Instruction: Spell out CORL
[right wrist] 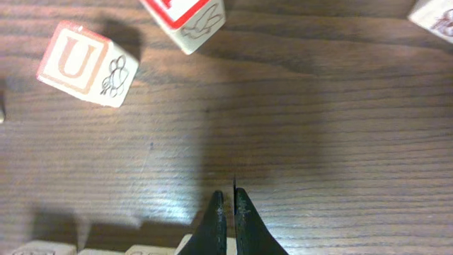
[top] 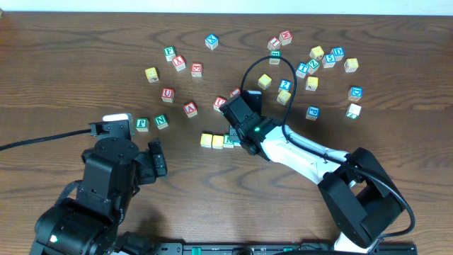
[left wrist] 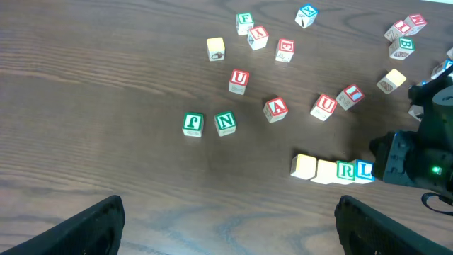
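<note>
From the overhead view, the row of four small wooden letter cubes (top: pixel 217 141) lies just left of the frame's centre, its long axis running left to right; two pale yellow-faced cubes (top: pixel 206 140) lead, a green-lettered one follows, and the last is hidden under the black right gripper (top: pixel 236 136), which sits at the row's right end; the left gripper (top: pixel 157 157) hangs well apart, lower left of the row, so the right arm is plainly the nearer. In the left wrist view the row reads clearly at lower right: two yellow faces, then the green R cube (left wrist: pixel 345 170), then the blue L cube (left wrist: pixel 363 170), each touching the next; the right gripper touches or stands just beside the L; the left gripper (left wrist: pixel 230 212) has its fingers spread wide at the bottom corners with nothing between them. In the right wrist view its fingers (right wrist: pixel 216 219) are pressed together on nothing; pale cube tops show along the bottom edge at lower left; a red-lettered U cube (right wrist: pixel 79 62) lies upper left. The word looks spelled; because the row's axis points straight at the right gripper, any leftward push would likely shove all four cubes.
</note>
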Controlling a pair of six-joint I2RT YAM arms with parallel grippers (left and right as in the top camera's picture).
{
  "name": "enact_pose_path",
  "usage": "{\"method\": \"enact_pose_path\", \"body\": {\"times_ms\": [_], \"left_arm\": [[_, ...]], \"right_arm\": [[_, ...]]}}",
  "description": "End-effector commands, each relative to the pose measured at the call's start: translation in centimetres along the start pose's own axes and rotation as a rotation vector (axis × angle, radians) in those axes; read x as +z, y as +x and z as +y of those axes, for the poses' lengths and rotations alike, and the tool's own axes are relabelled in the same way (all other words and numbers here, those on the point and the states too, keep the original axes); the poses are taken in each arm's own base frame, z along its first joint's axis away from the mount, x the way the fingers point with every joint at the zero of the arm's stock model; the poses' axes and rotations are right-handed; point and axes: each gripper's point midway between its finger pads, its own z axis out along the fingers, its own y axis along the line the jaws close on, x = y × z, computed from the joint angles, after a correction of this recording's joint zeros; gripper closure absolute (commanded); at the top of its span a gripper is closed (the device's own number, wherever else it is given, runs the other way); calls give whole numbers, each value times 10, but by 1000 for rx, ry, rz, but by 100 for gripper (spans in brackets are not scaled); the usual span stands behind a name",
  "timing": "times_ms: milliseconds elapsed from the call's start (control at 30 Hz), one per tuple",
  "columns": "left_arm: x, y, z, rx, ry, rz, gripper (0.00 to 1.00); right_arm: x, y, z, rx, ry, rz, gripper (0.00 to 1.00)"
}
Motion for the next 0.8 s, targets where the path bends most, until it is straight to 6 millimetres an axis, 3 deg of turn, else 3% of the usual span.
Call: {"method": "enact_pose_path", "body": {"times_ms": [0,600,667,767], "left_arm": [[-2,-4,3,5,-11,-13,7],[-2,-4,3,5,-11,-13,7],[-2,-4,3,5,-11,-13,7],[-2,-4,3,5,-11,-13,7]], "right_arm": [[1,9,3,-36,-30,46,99],[0,22,0,-49,-21,102,99],[0,19,-5,-32,7,82,99],[-1,12,-29,86,135,26,99]]}}
